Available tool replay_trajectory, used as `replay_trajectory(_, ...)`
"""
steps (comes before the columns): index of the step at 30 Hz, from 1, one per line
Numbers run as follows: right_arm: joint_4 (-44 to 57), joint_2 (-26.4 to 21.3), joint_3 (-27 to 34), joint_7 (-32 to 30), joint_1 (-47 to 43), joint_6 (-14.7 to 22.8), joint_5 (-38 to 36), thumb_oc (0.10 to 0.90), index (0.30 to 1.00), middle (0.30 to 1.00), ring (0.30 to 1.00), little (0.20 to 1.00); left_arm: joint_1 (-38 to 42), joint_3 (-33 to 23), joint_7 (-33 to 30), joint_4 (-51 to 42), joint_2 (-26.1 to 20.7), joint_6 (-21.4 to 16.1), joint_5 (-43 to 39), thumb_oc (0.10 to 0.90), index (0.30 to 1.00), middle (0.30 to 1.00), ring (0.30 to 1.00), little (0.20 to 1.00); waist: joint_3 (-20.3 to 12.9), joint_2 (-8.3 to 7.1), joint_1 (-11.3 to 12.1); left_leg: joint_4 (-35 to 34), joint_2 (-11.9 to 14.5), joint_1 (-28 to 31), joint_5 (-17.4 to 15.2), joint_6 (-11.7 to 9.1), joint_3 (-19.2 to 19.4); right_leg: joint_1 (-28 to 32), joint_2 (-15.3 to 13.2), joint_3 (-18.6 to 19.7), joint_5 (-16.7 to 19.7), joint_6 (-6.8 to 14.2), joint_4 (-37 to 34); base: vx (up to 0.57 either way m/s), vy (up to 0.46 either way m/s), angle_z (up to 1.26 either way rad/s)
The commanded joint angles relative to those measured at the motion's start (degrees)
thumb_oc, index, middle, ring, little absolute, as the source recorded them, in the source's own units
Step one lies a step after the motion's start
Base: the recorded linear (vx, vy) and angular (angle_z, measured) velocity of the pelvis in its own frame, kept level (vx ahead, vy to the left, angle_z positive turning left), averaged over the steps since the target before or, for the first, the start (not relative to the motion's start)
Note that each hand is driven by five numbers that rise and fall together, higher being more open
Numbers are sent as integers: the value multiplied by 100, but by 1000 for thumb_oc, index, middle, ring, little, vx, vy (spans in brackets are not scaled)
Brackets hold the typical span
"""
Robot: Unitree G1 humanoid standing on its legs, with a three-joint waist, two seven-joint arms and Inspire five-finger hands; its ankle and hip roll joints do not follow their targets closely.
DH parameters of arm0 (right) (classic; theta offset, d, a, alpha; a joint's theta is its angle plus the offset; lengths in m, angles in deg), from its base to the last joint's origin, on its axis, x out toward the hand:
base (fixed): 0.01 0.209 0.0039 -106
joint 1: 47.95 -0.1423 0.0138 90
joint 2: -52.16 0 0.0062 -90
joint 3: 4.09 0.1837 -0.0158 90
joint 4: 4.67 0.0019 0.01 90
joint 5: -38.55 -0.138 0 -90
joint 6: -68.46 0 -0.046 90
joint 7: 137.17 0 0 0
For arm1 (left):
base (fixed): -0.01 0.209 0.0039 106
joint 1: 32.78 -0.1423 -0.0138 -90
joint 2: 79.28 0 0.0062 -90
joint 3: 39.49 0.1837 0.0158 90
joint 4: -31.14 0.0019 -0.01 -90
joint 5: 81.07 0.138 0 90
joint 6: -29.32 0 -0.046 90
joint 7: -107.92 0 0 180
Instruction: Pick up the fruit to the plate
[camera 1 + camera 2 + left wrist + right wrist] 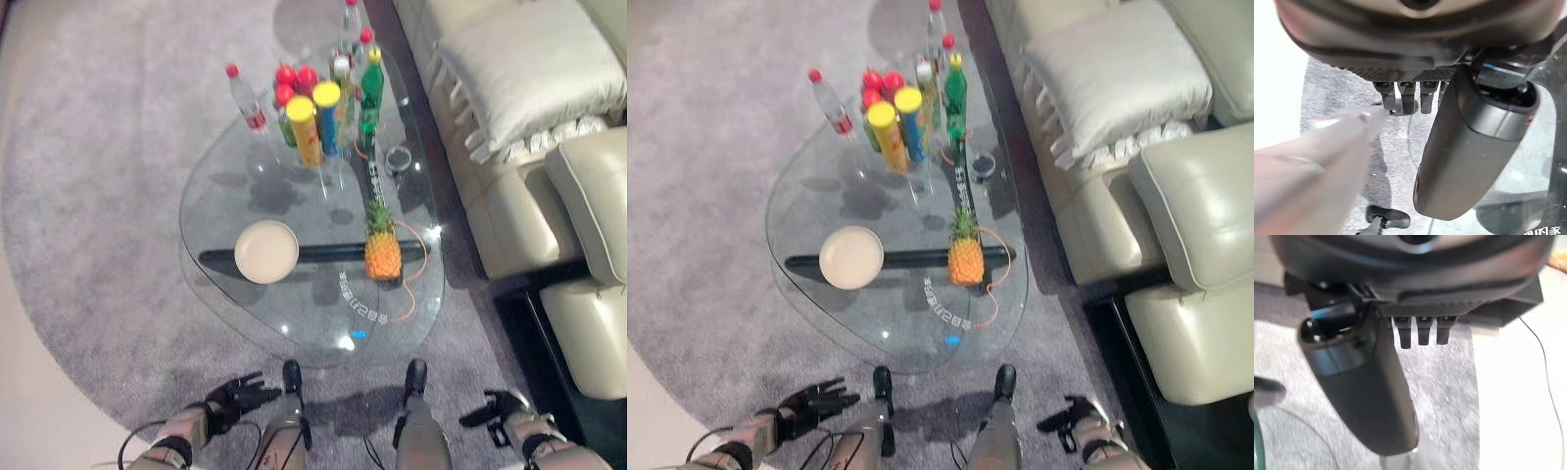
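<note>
I see the pineapple [383, 251] lying on the glass table [245, 186], well right of the plate [266, 252]. My left hand [238, 396] and right hand [499, 407] hang low, fingers relaxed, holding nothing.

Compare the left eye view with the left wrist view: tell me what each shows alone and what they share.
Left eye view alone: the orange pineapple lying on the clear glass table, apart from the round cream plate; bottles and tall yellow-lidded cans at the far end; the cream sofa; the right hand low beside the table.
Left wrist view alone: the left hand from close, straight fingers holding nothing.
Both: the grey carpet, the table's edge, the left hand.
</note>
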Motion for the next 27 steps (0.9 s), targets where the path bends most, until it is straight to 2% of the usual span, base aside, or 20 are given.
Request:
replay_trajectory(1,-14,-327,-100,-167,-170,-71,-420,800,900,900,900,900,347,-2,-253,45,-447,-233,-518,800,900,900,900,900,147,-173,37,364,164,-620,-211,-124,-207,-631,-342,112,-451,169,726,-148,-55,2)
replay_trajectory(7,307,-349,-173,-428,-622,143,-576,800,900,900,900,900,767,-84,-1011,-362,-497,-563,-921,800,900,900,900,900,479,-287,52,747,119,-1302,-223,-105,-260,-1365,-361,137,-468,184,1187,-138,-55,2)
replay_trajectory(12,538,-408,-178,-751,-953,366,-815,800,900,900,900,900,993,-93,-1302,-573,-525,-889,-1072,800,900,900,900,900,710,-355,62,1306,91,-1882,-347,-98,-379,-1906,-377,218,-521,160,1600,-93,-36,0)
replay_trajectory(20,954,-377,-137,-1353,-1202,833,-1184,800,900,900,900,900,1053,-164,-1805,-757,-438,-1131,-1331,800,900,900,900,900,727,-356,39,1983,40,-2620,-542,-88,-503,-2592,-370,299,-568,128,2034,-39,-2,0)
replay_trajectory(27,1132,-362,-123,-1604,-1313,1204,-1251,800,900,900,900,900,1104,-309,-2183,-734,-435,-1318,-1424,800,900,900,900,900,727,-350,55,2411,42,-3061,-680,-64,-644,-3050,-395,362,-667,81,2404,-12,1,2)
